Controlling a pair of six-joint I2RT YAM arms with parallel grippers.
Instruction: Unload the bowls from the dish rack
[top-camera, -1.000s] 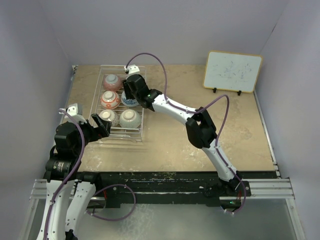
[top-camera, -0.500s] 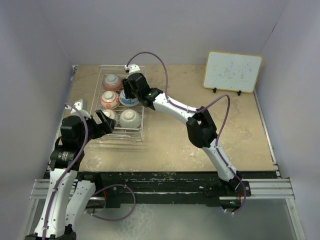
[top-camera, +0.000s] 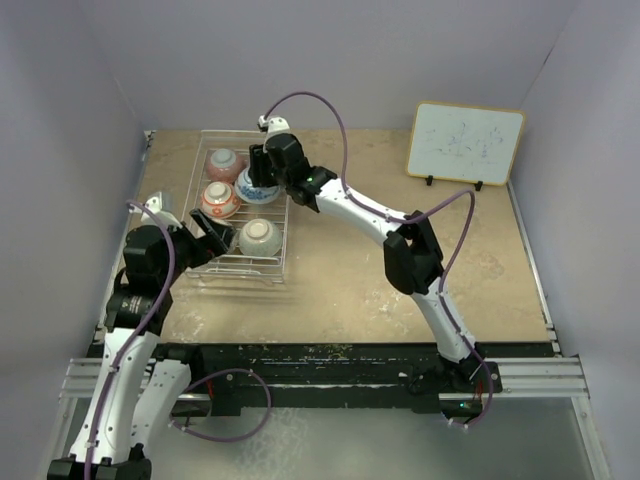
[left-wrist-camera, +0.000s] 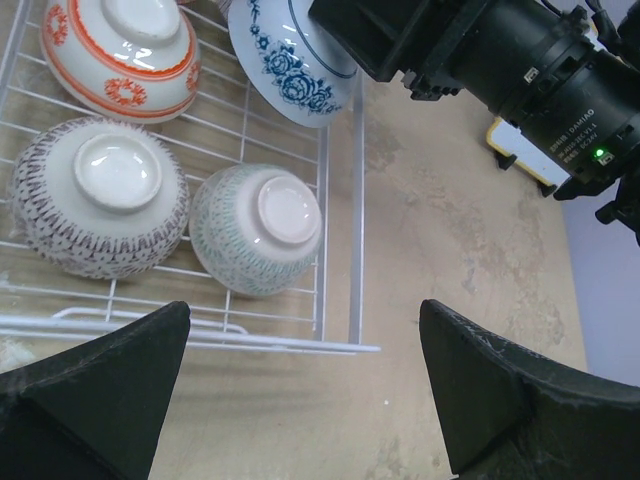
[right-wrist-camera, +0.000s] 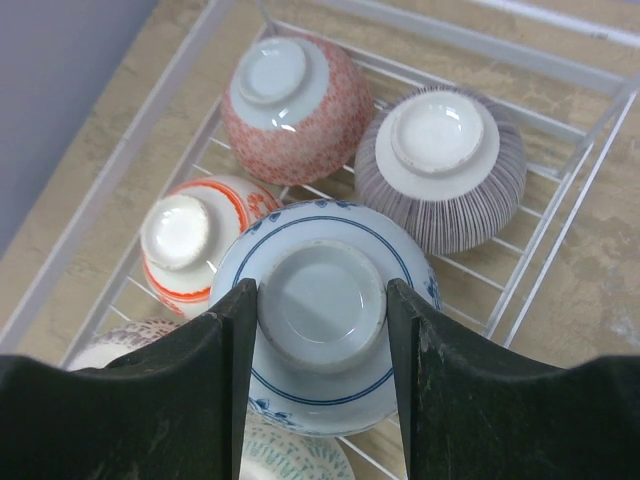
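Note:
The dish rack (top-camera: 240, 268) sits at the far left of the table. My right gripper (top-camera: 262, 178) is shut on the foot ring of the upside-down blue bowl (right-wrist-camera: 325, 315) and holds it raised above the rack (right-wrist-camera: 130, 140). Under it lie the pink bowl (right-wrist-camera: 295, 95), purple bowl (right-wrist-camera: 440, 165), red-orange bowl (right-wrist-camera: 195, 240) and pale green bowl (right-wrist-camera: 290, 455), all upside down. My left gripper (left-wrist-camera: 300, 320) is open and empty over the rack's near edge (left-wrist-camera: 355, 200), just short of the grey bowl (left-wrist-camera: 100, 195) and pale green bowl (left-wrist-camera: 257, 228).
A white framed board (top-camera: 465, 143) stands at the far right of the table. The left wall runs close beside the rack. The right arm's forearm (top-camera: 350, 210) stretches from the table's middle to the rack.
My right gripper has risen with the blue bowl in it. My left gripper has moved forward to the rack's near edge.

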